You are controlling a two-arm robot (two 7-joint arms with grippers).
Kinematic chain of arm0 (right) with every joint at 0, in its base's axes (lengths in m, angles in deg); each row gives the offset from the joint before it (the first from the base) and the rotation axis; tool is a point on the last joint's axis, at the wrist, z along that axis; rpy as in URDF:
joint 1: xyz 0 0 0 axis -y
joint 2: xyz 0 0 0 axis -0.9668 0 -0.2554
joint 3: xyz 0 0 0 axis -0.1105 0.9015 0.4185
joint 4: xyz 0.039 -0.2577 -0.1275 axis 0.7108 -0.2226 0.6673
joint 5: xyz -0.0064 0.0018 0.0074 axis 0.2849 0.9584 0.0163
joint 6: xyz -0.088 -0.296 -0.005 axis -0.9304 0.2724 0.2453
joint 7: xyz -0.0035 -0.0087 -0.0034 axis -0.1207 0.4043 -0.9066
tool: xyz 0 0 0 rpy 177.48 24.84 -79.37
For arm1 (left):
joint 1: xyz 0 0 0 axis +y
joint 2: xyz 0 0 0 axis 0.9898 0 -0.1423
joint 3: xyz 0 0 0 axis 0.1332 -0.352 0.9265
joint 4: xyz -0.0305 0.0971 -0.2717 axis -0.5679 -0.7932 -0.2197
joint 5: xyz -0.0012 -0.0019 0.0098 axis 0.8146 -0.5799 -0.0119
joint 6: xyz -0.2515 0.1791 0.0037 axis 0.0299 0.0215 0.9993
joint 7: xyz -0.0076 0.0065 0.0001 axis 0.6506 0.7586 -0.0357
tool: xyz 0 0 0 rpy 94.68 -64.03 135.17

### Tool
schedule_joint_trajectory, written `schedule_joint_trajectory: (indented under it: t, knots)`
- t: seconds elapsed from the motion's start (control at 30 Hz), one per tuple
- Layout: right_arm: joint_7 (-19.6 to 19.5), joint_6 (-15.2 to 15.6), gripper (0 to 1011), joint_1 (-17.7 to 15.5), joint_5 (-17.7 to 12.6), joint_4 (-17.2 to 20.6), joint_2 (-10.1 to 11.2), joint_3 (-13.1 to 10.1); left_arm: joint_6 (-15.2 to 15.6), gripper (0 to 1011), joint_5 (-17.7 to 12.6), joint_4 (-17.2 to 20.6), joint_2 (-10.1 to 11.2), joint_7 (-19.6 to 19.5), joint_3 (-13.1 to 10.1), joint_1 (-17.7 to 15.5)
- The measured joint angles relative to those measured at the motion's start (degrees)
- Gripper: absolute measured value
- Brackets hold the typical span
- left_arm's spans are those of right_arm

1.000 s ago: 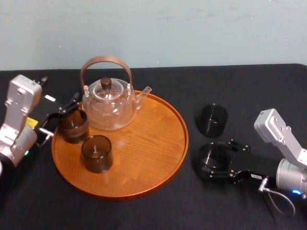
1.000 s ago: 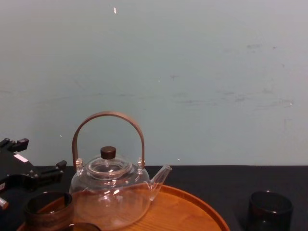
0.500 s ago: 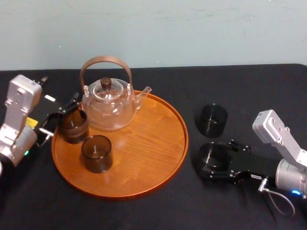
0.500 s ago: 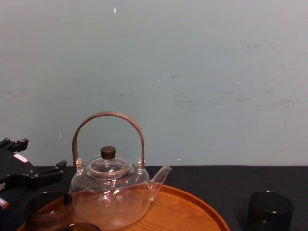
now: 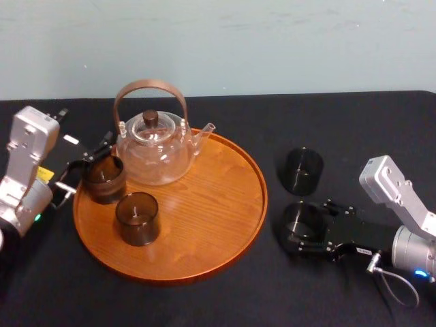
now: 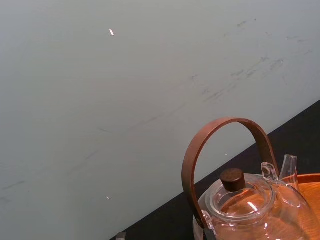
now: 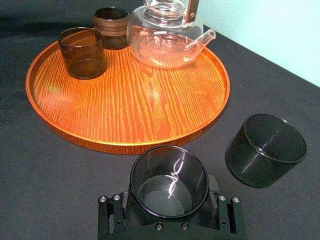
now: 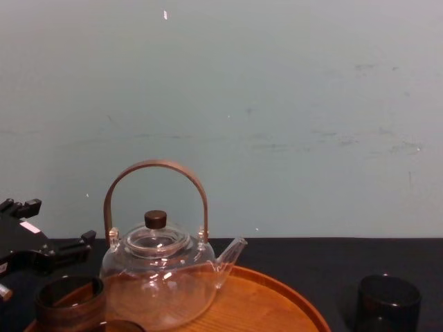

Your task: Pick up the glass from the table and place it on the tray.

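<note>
A dark smoky glass (image 5: 304, 223) stands on the black table (image 5: 204, 300) just right of the tray (image 5: 204, 204). My right gripper (image 5: 302, 231) reaches in from the right and is shut on it, low down. In the right wrist view the glass (image 7: 169, 181) sits between the black fingers (image 7: 116, 210), which touch it on both sides. The round wooden tray (image 7: 130, 100) lies just beyond it. My left gripper (image 5: 88, 167) rests open at the tray's left rear edge, beside a glass (image 5: 103, 178) standing on the tray.
A clear teapot (image 5: 155, 146) with an arched brown handle stands at the tray's rear. Another glass (image 5: 137, 218) sits in the tray's front left. A further dark glass (image 5: 303, 170) stands on the table behind the gripped one. The tray's right half is bare.
The right gripper's fingers have closed in on the glass on the table. The left arm, tray and teapot have not moved.
</note>
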Motion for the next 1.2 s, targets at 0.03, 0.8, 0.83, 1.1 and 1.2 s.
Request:
schedule_joint_trajectory:
  t: [0.03, 0.8, 0.83, 1.1, 1.2]
  knots:
    - [0.0, 0.0, 904, 0.0, 0.0, 0.0, 0.0, 0.0, 0.0, 1001, 0.0, 0.0, 0.0, 0.0, 0.0, 0.0]
    - [3.4, -1.8, 904, 2.1, -3.0, 1.3, 0.7, -1.0, 0.0, 1001, 0.0, 0.0, 0.0, 0.0, 0.0, 0.0]
    - [3.5, -1.9, 904, 2.4, -3.0, 1.3, 0.6, -0.9, 0.0, 1001, 0.0, 0.0, 0.0, 0.0, 0.0, 0.0]
    - [4.6, -2.7, 904, 6.6, -2.6, -0.1, -1.5, 1.5, 0.0, 1001, 0.0, 0.0, 0.0, 0.0, 0.0, 0.0]
    - [5.0, -3.0, 904, 8.3, -2.3, -0.9, -2.7, 2.7, 0.0, 1001, 0.0, 0.0, 0.0, 0.0, 0.0, 0.0]
